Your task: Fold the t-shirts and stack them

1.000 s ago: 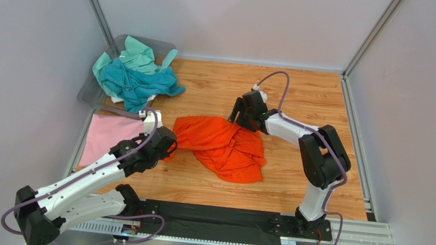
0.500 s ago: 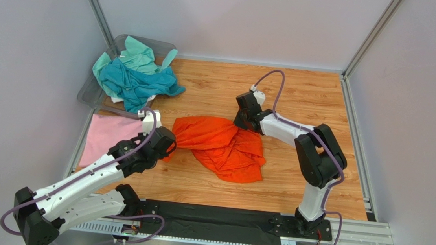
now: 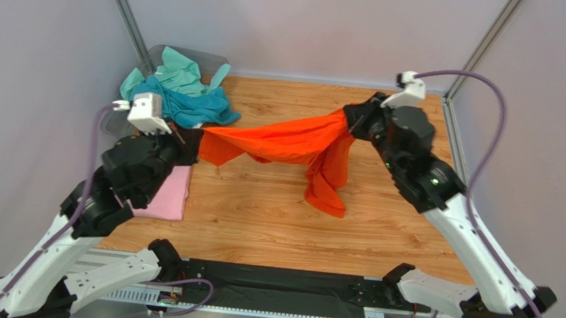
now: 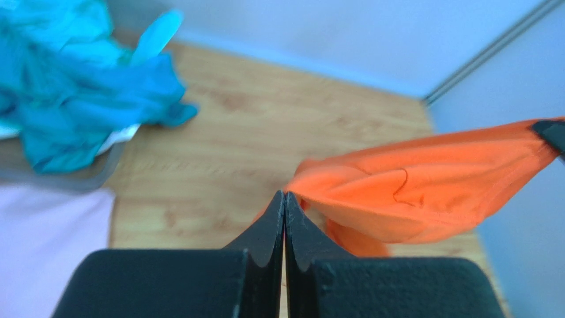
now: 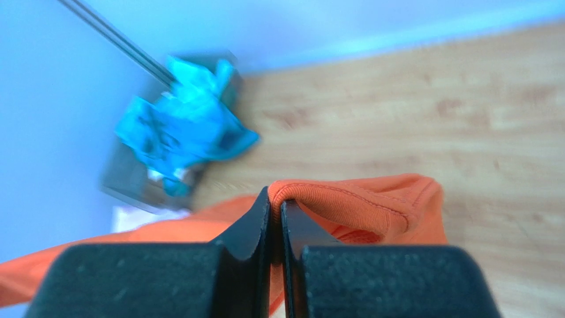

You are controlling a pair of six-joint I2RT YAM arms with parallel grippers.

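The orange t-shirt (image 3: 288, 140) hangs stretched in mid-air, pinched by the left tool (image 4: 284, 199) and the right tool (image 5: 274, 195), with a loose fold drooping toward the desk (image 3: 273, 220). The pale pink t-shirt (image 3: 171, 191) lies flat at the left. The teal t-shirt (image 3: 190, 109) and mint t-shirt (image 3: 178, 69) are heaped far left.

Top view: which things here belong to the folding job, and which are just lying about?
Job: orange t-shirt, stretched between left tool and right tool; pink t-shirt; teal t-shirt; mint green t-shirt.
Lying about: grey plastic bin.
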